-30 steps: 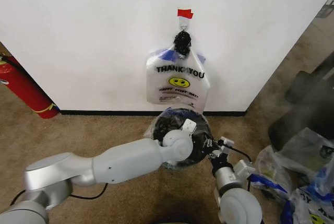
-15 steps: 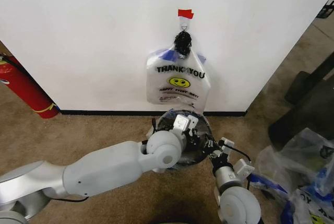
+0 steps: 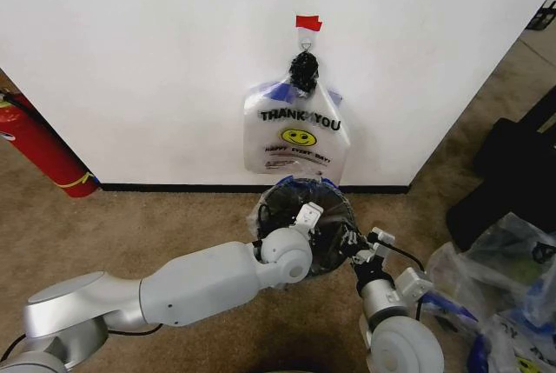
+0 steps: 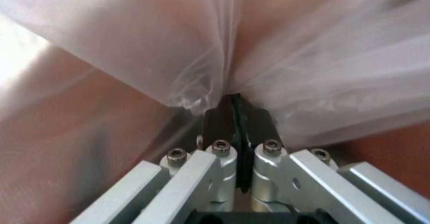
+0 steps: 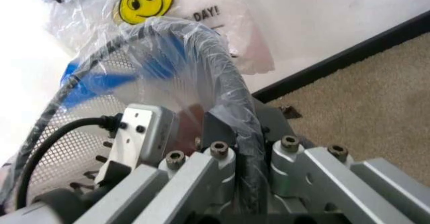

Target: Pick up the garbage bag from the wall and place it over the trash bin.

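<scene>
White wall [image 3: 156,60] with black baseboard running across the far side, tan carpet below. Whitish THANK YOU smiley bag [image 3: 295,138] hanging from the hook under red tape [image 3: 307,22]. Trash bin [image 3: 278,203] sitting on the carpet just below it, touching the wall area, with the garbage bag [image 3: 334,216] lying over its rim. Left gripper [image 3: 308,216] reaching over the bin's near-left rim, fingers [image 4: 218,123] pressed together and pinching a fold of the clear garbage bag [image 4: 201,58]. Right gripper [image 3: 358,249] sitting at the bin's near-right rim, fingers [image 5: 215,128] clamping bag plastic against the mesh rim [image 5: 232,88]. Red fire extinguisher [image 3: 39,151] leaning far left. Clear bags [image 3: 495,303] piling up on the right.
</scene>
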Controlling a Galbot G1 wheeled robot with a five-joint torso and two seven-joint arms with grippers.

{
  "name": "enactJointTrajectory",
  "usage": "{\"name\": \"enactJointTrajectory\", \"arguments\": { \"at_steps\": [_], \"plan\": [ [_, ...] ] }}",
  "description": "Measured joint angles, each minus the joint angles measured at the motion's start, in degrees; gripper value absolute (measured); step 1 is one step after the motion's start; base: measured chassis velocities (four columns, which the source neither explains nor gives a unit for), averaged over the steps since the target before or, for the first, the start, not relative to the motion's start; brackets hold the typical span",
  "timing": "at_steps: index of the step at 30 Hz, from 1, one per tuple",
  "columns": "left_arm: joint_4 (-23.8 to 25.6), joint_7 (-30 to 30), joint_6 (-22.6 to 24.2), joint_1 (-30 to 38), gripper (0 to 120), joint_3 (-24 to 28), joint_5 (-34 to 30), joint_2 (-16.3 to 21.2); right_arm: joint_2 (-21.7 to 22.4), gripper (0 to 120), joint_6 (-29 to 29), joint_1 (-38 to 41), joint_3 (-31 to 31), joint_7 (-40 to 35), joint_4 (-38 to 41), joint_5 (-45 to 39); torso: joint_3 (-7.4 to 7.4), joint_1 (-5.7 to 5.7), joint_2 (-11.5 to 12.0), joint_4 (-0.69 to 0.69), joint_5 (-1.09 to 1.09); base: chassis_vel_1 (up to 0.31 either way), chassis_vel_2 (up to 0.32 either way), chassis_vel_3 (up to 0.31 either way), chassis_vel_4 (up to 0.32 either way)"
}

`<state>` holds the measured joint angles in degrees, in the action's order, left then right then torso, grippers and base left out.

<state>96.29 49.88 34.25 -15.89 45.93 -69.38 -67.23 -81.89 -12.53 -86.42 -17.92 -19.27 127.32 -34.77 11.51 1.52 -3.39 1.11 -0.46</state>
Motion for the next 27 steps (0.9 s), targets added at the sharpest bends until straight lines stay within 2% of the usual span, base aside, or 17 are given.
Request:
{"name": "enactJointTrajectory", "arguments": {
  "at_steps": [6, 8, 12, 16, 19, 27],
  "plan": [
    [1.6, -0.5, -1.0, 0.3, 0, -0.8, -1.7, 0.5, 0.2, 1, 0.1, 0.2, -0.1, 0.3, -0.7, 0.1, 0.00, 0.00, 0.0, 0.00, 0.00, 0.000, 0.000, 0.000, 0.000],
    [4.7, -0.3, -0.8, 1.3, 0, -1.2, -3.9, 1.6, 0.5, 1, 0.3, 0.7, -0.5, 0.4, -1.6, 0.5, 0.00, 0.00, 0.0, -0.01, 0.00, 0.000, 0.000, 0.000, 0.000],
    [7.7, 1.3, 1.4, 2.9, 0, -1.7, -8.8, 2.6, 0.7, 1, 0.9, 0.8, -0.5, 1.0, -2.3, 1.7, 0.00, 0.00, 0.0, -0.01, 0.00, 0.000, 0.000, 0.000, 0.000],
    [9.7, 4.7, 5.7, 5.5, 0, -1.1, -15.8, 2.7, 0.7, 1, 1.5, 0.8, -0.3, 1.7, -2.7, 3.2, 0.00, 0.00, 0.0, -0.01, 0.01, 0.000, 0.000, 0.000, 0.000],
    [8.7, 6.6, 7.8, 7.2, 0, 1.2, -19.2, 1.3, 0.8, 1, 1.9, 0.8, -0.2, 2.1, -2.6, 4.1, 0.00, 0.00, 0.0, 0.01, 0.00, 0.000, 0.000, 0.000, 0.000],
    [2.8, 6.0, 8.1, 7.5, 0, 3.5, -20.6, -1.0, 1.0, 1, 2.1, 0.4, -0.2, 2.4, -1.6, 4.7, 0.00, 0.00, 0.0, 0.00, 0.00, 0.000, 0.000, 0.000, 0.000]
  ]
}}
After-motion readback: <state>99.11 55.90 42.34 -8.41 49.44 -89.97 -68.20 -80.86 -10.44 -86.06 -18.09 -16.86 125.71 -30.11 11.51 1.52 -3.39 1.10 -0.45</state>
